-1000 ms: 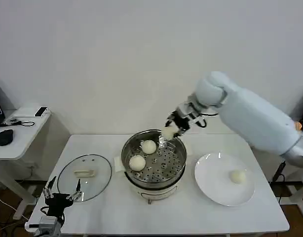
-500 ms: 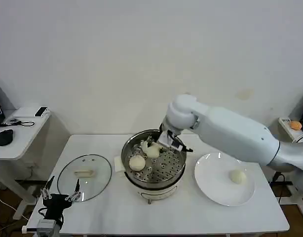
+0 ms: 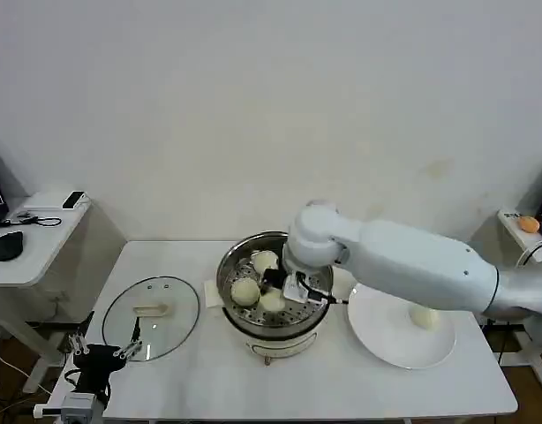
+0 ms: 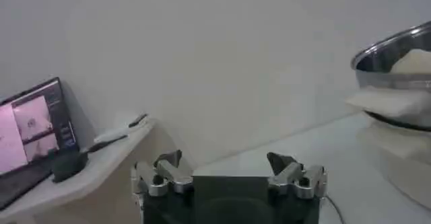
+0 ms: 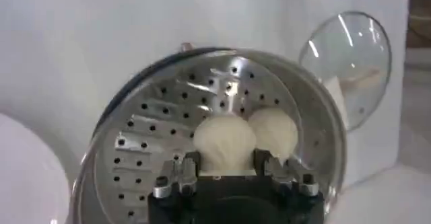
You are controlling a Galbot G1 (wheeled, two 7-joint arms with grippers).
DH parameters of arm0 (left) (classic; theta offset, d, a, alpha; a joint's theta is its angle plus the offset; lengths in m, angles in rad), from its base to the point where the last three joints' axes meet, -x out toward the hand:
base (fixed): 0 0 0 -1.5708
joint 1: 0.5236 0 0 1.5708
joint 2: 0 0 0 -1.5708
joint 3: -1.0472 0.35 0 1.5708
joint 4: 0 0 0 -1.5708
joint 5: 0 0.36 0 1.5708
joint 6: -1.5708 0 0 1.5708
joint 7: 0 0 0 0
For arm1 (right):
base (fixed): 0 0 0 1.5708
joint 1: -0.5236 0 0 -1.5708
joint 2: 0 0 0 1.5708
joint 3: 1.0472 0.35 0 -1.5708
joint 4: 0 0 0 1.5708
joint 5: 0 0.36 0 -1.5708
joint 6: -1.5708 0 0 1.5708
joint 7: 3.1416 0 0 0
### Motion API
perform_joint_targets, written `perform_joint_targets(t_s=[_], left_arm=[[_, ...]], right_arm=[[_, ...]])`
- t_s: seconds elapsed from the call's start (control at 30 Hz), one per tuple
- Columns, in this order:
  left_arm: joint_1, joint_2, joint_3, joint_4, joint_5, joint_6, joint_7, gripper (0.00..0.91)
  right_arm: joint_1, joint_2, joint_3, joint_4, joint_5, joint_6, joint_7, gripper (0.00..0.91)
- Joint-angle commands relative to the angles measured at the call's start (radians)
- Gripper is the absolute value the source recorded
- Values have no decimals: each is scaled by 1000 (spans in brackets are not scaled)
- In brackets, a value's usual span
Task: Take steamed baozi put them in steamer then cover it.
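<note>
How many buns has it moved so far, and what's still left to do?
Two baozi already sit in the steamer. The right hand is inside it, holding the third. One bun waits on the plate, and the glass cover lies on the table near the idle left hand.

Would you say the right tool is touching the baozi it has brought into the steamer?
Touching: in the right wrist view, the right tool has a finger on each side of the baozi, over the steamer tray.

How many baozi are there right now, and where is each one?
4. Three are in the steamer: one at the back, one on the left, one between the right gripper's fingers. The fourth is on the plate.
</note>
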State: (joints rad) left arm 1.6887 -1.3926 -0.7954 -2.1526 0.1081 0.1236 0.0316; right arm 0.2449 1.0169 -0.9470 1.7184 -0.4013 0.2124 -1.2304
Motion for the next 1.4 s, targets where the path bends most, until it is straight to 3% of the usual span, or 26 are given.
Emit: perform_joint_targets(t_s=[0.03, 0.63, 0.7, 1.17, 1.3, 1.4], left_arm=[[0, 0, 1, -4, 0, 0, 1, 907], [-6, -1, 3, 9, 1, 0, 2, 907], [-8, -1, 5, 14, 2, 0, 2, 907], [-11, -1, 10, 21, 2, -1, 0, 907], [-9, -1, 13, 20, 2, -1, 0, 907], [-10, 2, 13, 17, 1, -1, 1, 907]], right_arm=[[-2, -8, -29, 27, -14, 13, 4, 524], [-20, 2, -37, -4, -6, 7, -1, 534], [-22, 3, -37, -6, -7, 6, 2, 907], [-8, 8, -16, -30, -2, -2, 27, 907], [2, -15, 27, -35, 3, -3, 27, 907], [23, -52, 79, -35, 57, -15, 5, 907]])
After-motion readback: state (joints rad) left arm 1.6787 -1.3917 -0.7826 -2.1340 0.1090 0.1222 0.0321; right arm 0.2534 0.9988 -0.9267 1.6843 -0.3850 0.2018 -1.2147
